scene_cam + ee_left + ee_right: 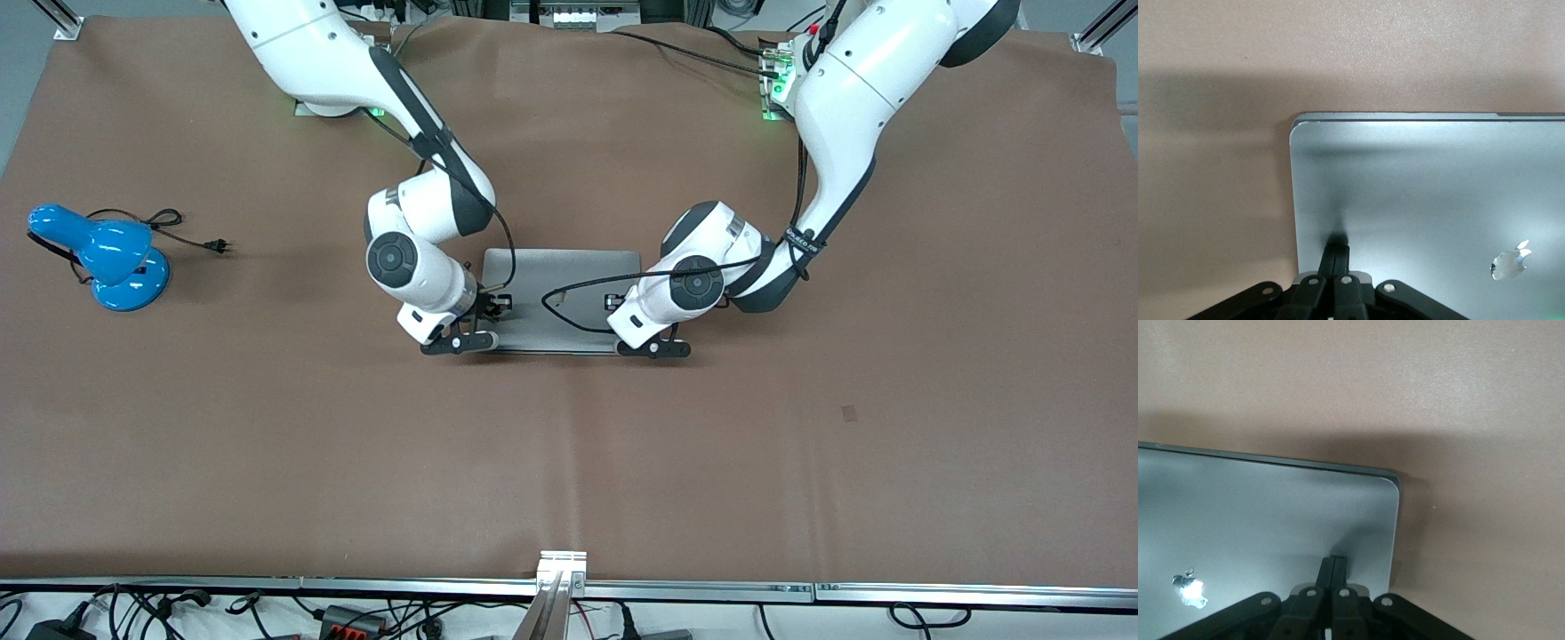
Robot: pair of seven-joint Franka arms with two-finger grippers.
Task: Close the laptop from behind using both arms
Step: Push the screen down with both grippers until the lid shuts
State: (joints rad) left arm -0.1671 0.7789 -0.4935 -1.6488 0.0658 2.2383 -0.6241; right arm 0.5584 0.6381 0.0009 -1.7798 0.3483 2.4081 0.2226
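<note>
The grey-silver laptop (569, 271) lies in the middle of the table with its lid down flat on its base. My left gripper (613, 302) is shut, and its fingertips (1337, 245) rest on the lid (1418, 193) near the corner at the left arm's end. My right gripper (500, 302) is shut, and its fingertips (1333, 565) rest on the lid (1271, 513) near the corner at the right arm's end. The apple logo shows in the left wrist view (1510, 261) and in the right wrist view (1190, 588). The screen and keyboard are hidden.
A blue desk lamp (111, 258) with its black cord (191, 236) stands toward the right arm's end of the table. A black cable (578, 286) from the left arm hangs over the lid. Brown table cover (569, 462) lies all around.
</note>
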